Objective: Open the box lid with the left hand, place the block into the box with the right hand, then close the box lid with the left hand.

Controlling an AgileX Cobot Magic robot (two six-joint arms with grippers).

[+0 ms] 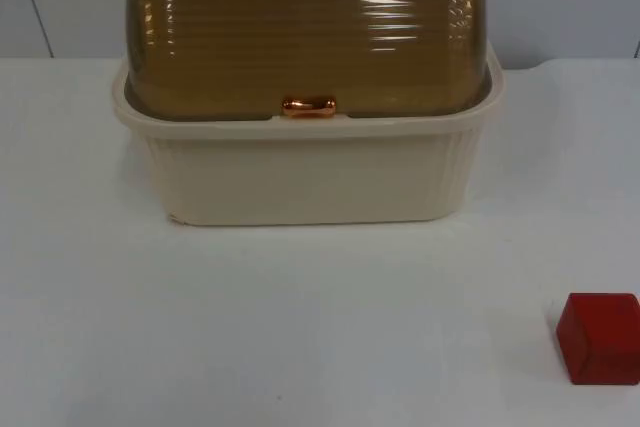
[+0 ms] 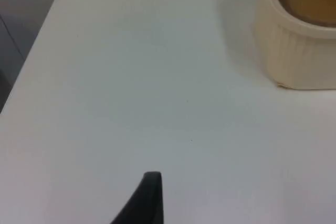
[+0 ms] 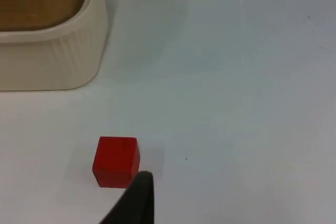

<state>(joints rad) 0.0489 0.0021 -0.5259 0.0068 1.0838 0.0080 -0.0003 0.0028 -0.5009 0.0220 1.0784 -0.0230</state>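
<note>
Left claw (image 2: 149, 203): it hangs over the bare worktop (image 2: 131, 93), off to the side of the box. One black fingertip shows, and the claw is wide open.
Right claw (image 3: 137, 200): it hangs high over the worktop, just beside the block. One black fingertip shows, and the claw is wide open.
Block (image 1: 600, 337): a red cube. It sits flat on the worktop, well apart from the box, at the near right in the top view. All its sides are alike, so it has no long side.
Box (image 1: 308, 172): cream, with ribbed walls. It stands at the back of the worktop, by the grey wall. Its long side runs left to right.
Lid (image 1: 305, 22): brown, see-through and round on top. It is down on the box.
Handle (image 1: 308, 107): a small shiny orange knob at the lid's front edge, facing the near side.
</note>
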